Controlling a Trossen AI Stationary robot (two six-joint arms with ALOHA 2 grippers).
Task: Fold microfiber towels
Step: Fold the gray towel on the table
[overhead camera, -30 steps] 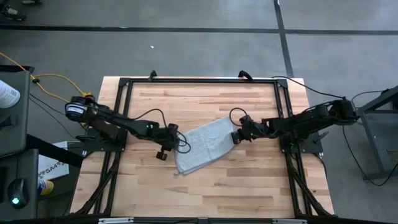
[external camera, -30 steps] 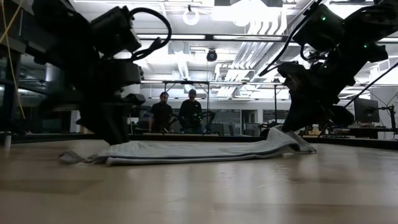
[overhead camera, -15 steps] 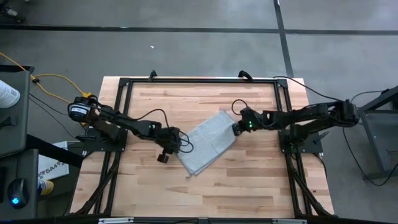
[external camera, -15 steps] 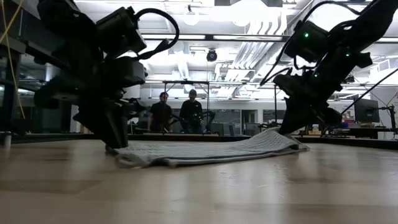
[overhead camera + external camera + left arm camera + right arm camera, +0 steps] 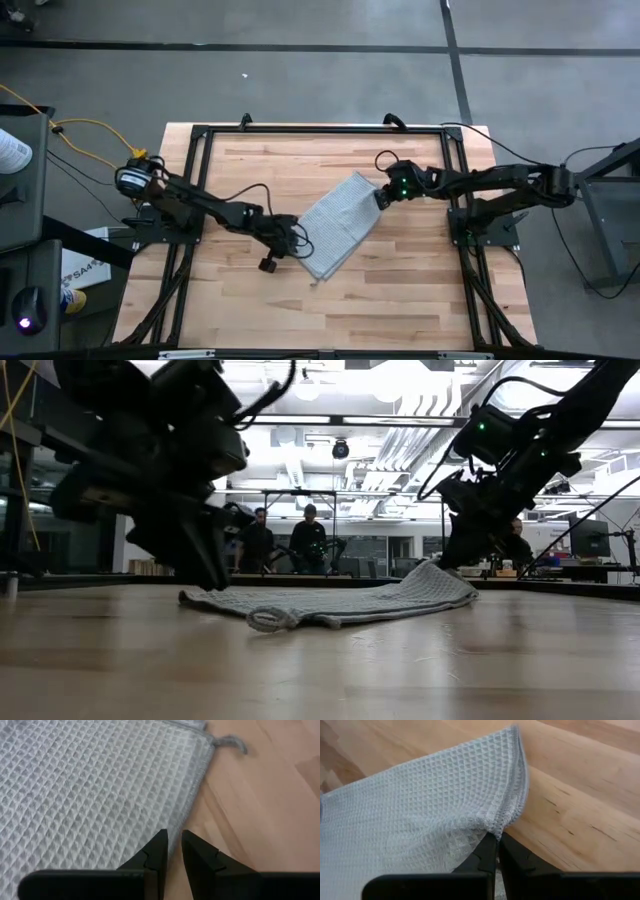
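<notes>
The light grey-blue waffle-weave towel (image 5: pixel 335 225) lies folded in a slanted strip on the middle of the wooden table. Its right end is raised a little and the rest lies flat (image 5: pixel 340 605). My left gripper (image 5: pixel 297 243) is at the towel's left long edge, near its near end, fingers almost together (image 5: pixel 173 845). My right gripper (image 5: pixel 378 198) is shut on the towel's far right end (image 5: pixel 496 840). A small hanging loop (image 5: pixel 232 742) sticks out at one corner. My left gripper is just over the towel's hemmed side edge (image 5: pixel 176 822), its two fingers a little apart, coming slanting down from the table's left. The cloth there lies on the table; how many layers, I cannot tell. My right gripper pinches the hemmed edge (image 5: pixel 501 817) of the towel's far right end between its two fingers, a short way from the corner (image 5: pixel 516 731). It comes slanting down from the table's right. The cloth bunches at the fingers and is raised slightly off the wood (image 5: pixel 445 572).
A black frame (image 5: pixel 320 130) runs along the table's far and side edges. Bare wood (image 5: pixel 330 310) lies toward the near edge. Cables trail from both arms. People (image 5: pixel 285 540) stand in the room beyond the table.
My right gripper has gone toward the far edge with the towel's right end. My left gripper has gone toward the table's right and a little nearer. The towel has turned about on the table and now lies more steeply slanted.
</notes>
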